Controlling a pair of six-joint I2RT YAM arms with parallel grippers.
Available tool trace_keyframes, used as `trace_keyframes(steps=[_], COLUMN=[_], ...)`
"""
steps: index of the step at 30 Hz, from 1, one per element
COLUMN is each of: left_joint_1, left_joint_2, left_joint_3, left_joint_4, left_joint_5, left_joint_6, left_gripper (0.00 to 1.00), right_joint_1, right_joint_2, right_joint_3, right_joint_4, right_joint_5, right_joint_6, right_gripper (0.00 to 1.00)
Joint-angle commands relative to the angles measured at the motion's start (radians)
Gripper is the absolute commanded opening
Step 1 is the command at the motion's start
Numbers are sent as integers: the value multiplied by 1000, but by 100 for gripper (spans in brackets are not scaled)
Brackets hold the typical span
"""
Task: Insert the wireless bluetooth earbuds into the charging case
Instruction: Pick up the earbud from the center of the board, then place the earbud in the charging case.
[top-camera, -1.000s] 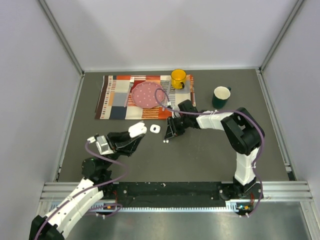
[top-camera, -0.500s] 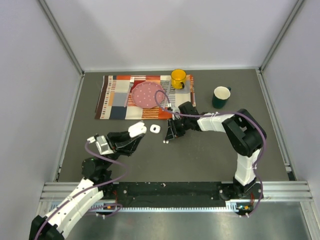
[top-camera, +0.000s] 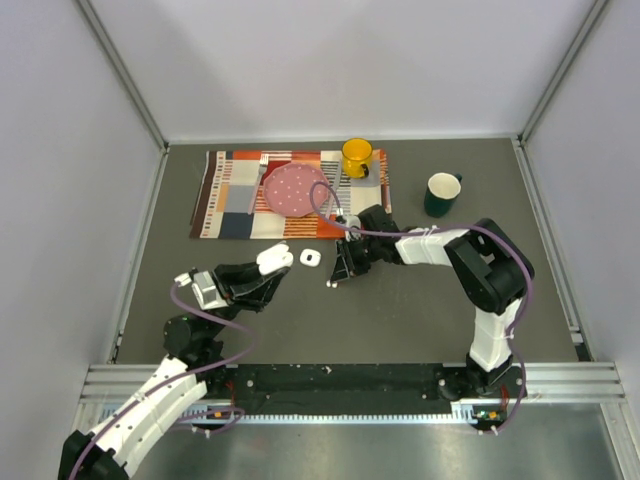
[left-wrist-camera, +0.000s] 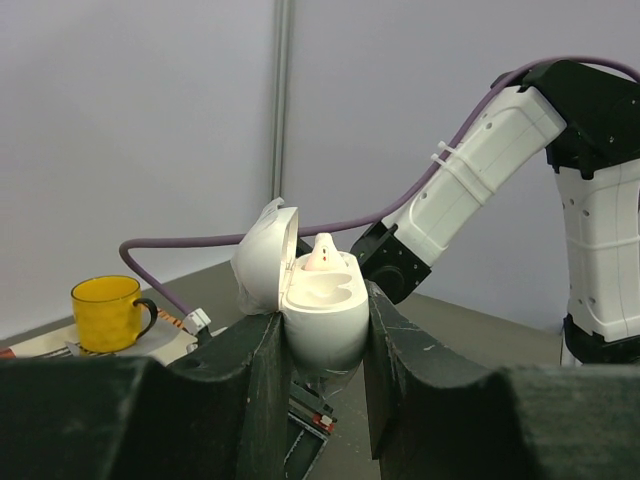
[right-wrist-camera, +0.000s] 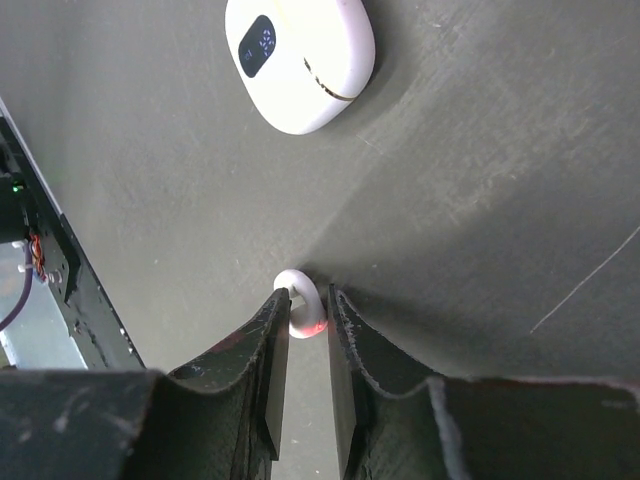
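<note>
Left wrist view: my left gripper (left-wrist-camera: 325, 322) clamps the open charging case (left-wrist-camera: 318, 300), one earbud (left-wrist-camera: 322, 256) seated inside. Right wrist view — my right gripper (right-wrist-camera: 305, 305) sets narrow jaws either side of a second earbud (right-wrist-camera: 301, 297) on the table (right-wrist-camera: 450, 200); pinched or not, I cannot tell. This view shows a closed case (right-wrist-camera: 300, 60) beyond.

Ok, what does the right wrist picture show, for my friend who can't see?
The right gripper has its two black fingers either side of a tiny white earbud on the grey table. A closed white case lies beyond it, apart.
</note>
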Motion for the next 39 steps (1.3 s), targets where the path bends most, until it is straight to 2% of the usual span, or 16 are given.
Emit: trace_keyframes(steps=[1,6,7,9,15,23,31,35,39], left_joint_1=[5,5,5,5,5,5,5,5,5], left_joint_2=[1,3,3,6,9,11,6,6,11], left_joint_3=[-208,-205,-205,-205,-197,-191,-185,-174,-173], left_joint_4=[23,22,20,20,13,2,-7,-12,-9], left_joint_5=[-17,-20,-22,-24,-24,-36,-30,-16,3], left_joint_6=[13,14,14,16,22,28,31,34,31], left_gripper=[0,0,0,0,0,0,0,0,0], right_joint_1=[15,17,17,15,17,15,17,19,19], right_joint_2=[0,-9,-14,-32,-123,-392,-661,-791,-914], right_joint_3=[-41,-44,-47,-59,-91,-183,-306,-344,-357], right_joint_4=[-49,-37,-21,-1,84,192,261,276,298], right_joint_5=[36,33,29,21,7,101,223,237,185], right_joint_6=[-31,-23,-18,-12,18,12,-110,-188,-233], right_gripper=[21,18,13,12,0,0,0,0,0])
